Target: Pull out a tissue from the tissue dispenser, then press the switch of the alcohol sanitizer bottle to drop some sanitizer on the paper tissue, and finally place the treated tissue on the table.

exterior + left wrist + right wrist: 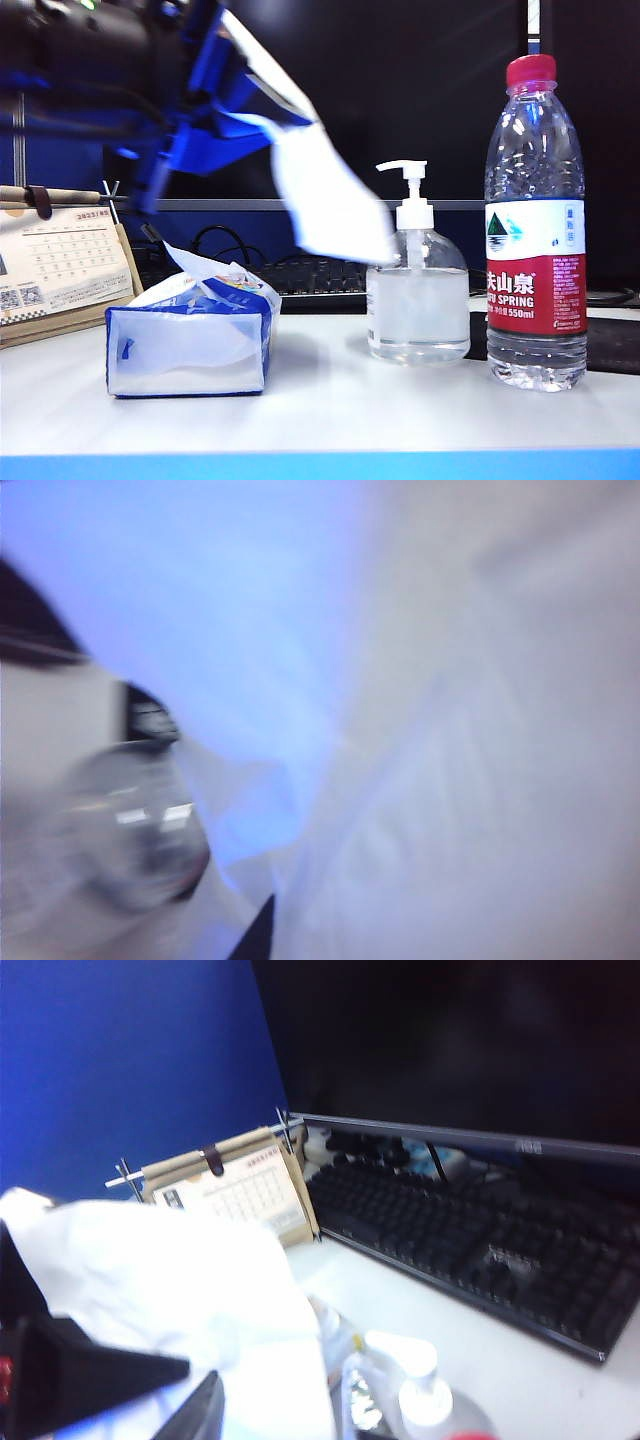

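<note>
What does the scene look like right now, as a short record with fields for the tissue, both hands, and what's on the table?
tissue: in the air, hanging from the left hand, just left of the pump
left hand: shut on the tissue, above the tissue dispenser
right hand: open, off to the side of the alcohol sanitizer bottle
switch: not touched
table: also holds water bottle, desk calendar

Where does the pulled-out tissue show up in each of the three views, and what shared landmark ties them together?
Exterior view: the tissue hangs in mid-air from the left gripper, above the tissue dispenser, its lower end by the switch.
Left wrist view: the tissue fills most of the blurred frame.
Right wrist view: the tissue lies in the foreground, before the desk calendar.
Shared landmark: the alcohol sanitizer bottle.
</note>
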You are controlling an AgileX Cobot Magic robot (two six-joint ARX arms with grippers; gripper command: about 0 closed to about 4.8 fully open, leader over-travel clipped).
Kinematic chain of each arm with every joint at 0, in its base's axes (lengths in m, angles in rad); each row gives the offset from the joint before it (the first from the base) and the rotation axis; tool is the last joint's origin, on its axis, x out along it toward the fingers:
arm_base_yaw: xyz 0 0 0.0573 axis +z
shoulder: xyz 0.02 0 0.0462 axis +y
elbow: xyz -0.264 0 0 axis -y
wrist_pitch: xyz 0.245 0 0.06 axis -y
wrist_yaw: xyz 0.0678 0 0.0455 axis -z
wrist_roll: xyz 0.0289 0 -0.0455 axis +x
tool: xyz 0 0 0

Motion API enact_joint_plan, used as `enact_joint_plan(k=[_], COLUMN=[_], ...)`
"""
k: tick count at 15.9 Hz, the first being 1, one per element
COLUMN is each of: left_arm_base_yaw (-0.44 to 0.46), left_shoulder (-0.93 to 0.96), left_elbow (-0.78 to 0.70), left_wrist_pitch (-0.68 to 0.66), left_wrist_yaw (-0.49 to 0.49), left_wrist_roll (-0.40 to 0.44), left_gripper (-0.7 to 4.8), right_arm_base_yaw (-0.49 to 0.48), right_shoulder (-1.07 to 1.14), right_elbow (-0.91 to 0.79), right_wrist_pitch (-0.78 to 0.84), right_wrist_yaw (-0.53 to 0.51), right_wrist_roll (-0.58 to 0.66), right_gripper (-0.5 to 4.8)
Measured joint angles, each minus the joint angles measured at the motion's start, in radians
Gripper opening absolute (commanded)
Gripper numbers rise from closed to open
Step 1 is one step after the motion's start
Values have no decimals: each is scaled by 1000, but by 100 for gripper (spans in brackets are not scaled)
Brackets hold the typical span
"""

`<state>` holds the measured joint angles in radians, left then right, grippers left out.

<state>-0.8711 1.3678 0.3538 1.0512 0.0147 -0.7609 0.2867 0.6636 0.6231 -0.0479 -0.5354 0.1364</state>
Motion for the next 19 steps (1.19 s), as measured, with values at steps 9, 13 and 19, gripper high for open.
enact_joint_plan(k=[9,13,19], left_arm_base_yaw=[-5,48,163], left_shoulder=[264,281,304], left_elbow=[37,148,142], left_wrist_pitch=[275,156,93], left_wrist_yaw=[95,163,251], left_wrist_roll=[-77,-41,-10], left_gripper=[-6,-6,-6], right_arm_base_yaw=[0,1,0], right_shoulder=[8,87,101], right_elbow=[0,0,0], right_wrist_pitch=[36,64,117], right_wrist_yaw=[-7,-62,-67], right_wrist_roll=[0,0,4], right_gripper=[157,156,156])
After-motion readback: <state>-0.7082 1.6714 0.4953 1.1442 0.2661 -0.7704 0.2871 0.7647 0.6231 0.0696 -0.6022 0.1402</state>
